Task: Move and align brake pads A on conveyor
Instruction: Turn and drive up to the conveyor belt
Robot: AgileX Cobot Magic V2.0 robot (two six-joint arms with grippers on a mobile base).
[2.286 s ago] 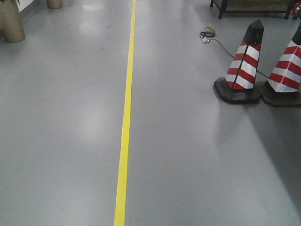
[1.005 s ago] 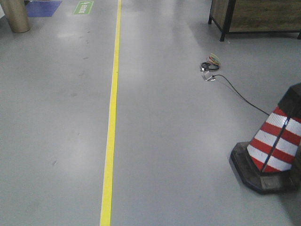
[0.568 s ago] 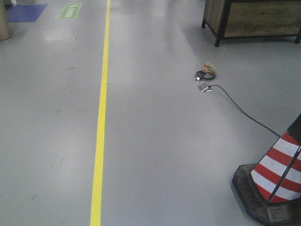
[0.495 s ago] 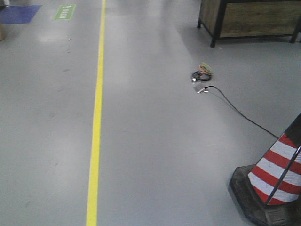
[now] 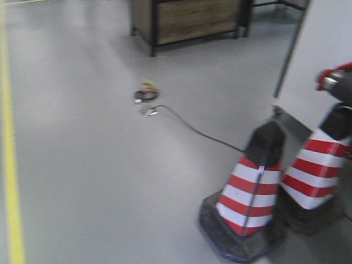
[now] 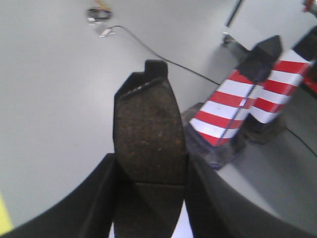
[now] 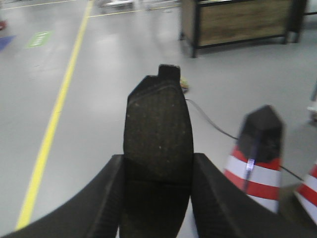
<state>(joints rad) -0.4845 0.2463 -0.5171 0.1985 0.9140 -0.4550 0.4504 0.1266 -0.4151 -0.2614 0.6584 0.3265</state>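
**both arms carrying a brake pad across the workshop floor**

the left gripper has its black jaws closed on a flat, dark-grey, slightly curved brake pad, which stands up between them with its small end tab at the far end and its groove line low down near the jaws. the rough friction face is turned toward the wrist camera. the right gripper holds a second dark-grey brake pad of the same shape in the same way, jaws pressed to its two long edges, tab pointing away.

neither pad is on a conveyor; both are held in the air above the smooth grey floor, and no belt shows in any view.

in the front view, two red-and-white striped traffic cones with black bases stand side by side at the right, the near cone a little in front of the far cone. a thin black cable runs from behind the near cone, leftward and away, to a small coil of wires on the floor. a wooden crate on a black metal frame sits at the far side, and a yellow floor line runs along the left edge. a pale upright panel stands at the far right. the front view is blurred.
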